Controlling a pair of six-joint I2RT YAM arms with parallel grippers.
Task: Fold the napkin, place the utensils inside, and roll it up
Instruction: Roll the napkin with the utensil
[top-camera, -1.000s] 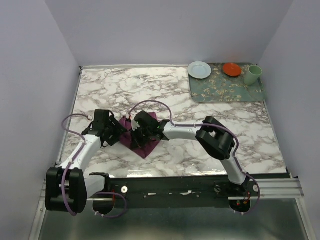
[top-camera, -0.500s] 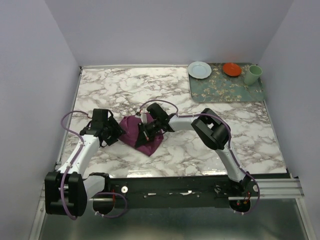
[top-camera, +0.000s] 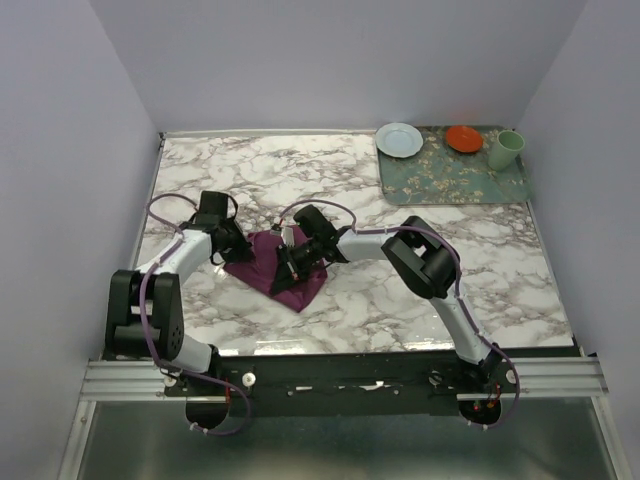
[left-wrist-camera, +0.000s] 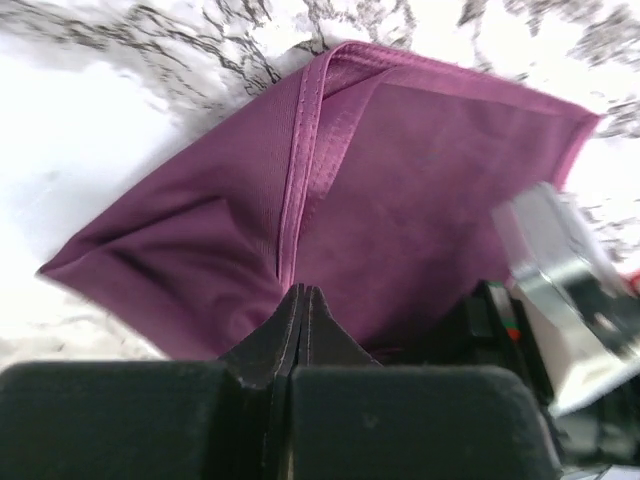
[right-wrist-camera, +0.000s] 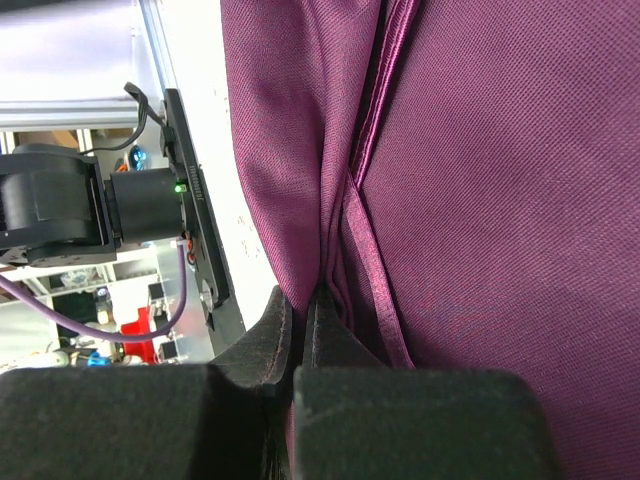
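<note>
Right claw (right-wrist-camera: 299, 302) pinches a fold of the napkin (right-wrist-camera: 480, 200); left claw (left-wrist-camera: 300, 295), closed, meets its edge.

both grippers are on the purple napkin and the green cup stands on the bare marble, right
No: the green cup stands on the floral mat, as the top view shows. The left gripper and right gripper are on the purple napkin.

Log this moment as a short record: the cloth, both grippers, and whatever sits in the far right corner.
napkin: plum, folded over, on the marble table
left gripper: shut, tips at the napkin's hemmed edge
right gripper: shut on a fold of the napkin
far right: floral mat carrying pale plate, orange dish, green cup
</note>
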